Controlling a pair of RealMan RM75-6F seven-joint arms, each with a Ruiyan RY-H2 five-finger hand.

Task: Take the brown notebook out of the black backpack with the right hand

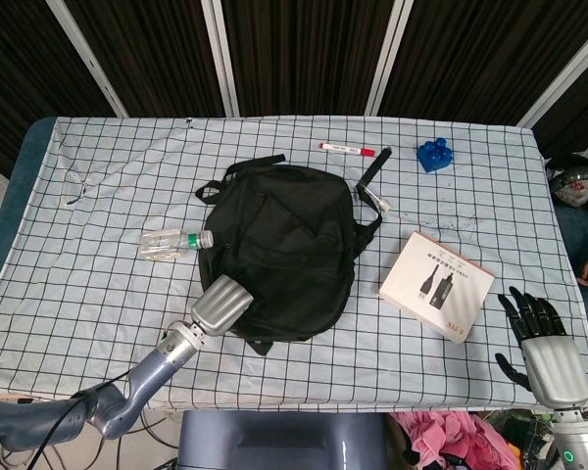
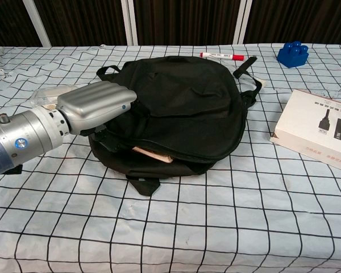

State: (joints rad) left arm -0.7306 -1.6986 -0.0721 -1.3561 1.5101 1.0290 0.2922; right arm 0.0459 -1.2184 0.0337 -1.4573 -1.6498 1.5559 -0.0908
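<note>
The notebook (image 2: 153,154) was seen peeking from the backpack (image 1: 289,245) mouth, held ajar by the left hand (image 2: 96,107), while the empty, spread right hand (image 1: 541,333) waited near the table's right corner; the flap could be dropped.

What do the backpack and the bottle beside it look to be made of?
The black backpack looks like soft matte woven fabric, likely nylon: it creases and sags. The bottle seems to be clear, glossy plastic, with the grid cloth showing through it; the left robot hand hides most of it in the chest view.
</note>
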